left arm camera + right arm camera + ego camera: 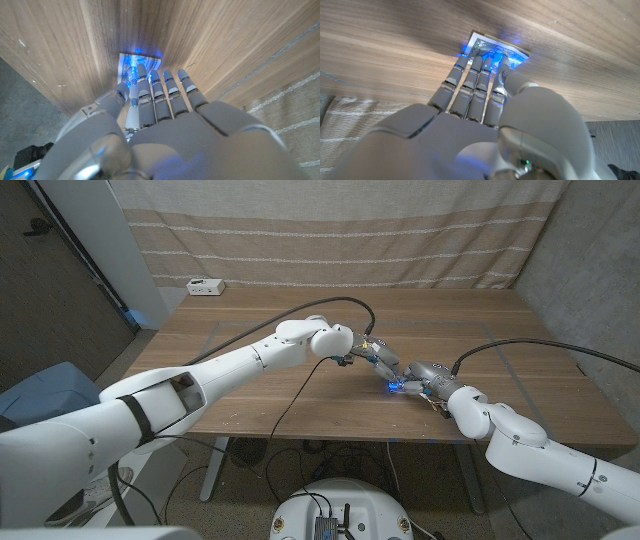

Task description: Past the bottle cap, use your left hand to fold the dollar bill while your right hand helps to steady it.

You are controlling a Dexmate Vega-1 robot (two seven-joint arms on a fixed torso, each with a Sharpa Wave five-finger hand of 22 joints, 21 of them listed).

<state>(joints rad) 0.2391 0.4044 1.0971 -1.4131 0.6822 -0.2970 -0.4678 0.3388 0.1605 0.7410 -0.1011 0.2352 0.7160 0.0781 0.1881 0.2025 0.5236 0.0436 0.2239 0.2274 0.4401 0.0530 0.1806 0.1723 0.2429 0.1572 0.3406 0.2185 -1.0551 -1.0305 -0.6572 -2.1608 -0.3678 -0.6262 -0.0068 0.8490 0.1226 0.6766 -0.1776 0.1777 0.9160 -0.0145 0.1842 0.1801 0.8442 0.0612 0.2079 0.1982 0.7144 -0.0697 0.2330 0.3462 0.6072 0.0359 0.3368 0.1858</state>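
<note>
Currently the dollar bill (497, 50) is seen lying on the wooden table (300, 405), near the front edge, between the two hands. The left hand (372, 358) is stretched out with its fingers (160, 90) straight and close together, and their tips are placed at the edge of the bill; nothing is gripped by it. The right hand (418, 378) is reached out from the other side, and its fingertips (480, 62) are pressed on the bill, so the note is held down, not grasped. Whether the bill is already partly folded cannot be told, because most of it is covered by the fingers. For a good fold, the right fingertips should be kept pressed on one half, while the free edge is lifted by the left fingers, carried over evenly, and the crease is flattened slowly.
</note>
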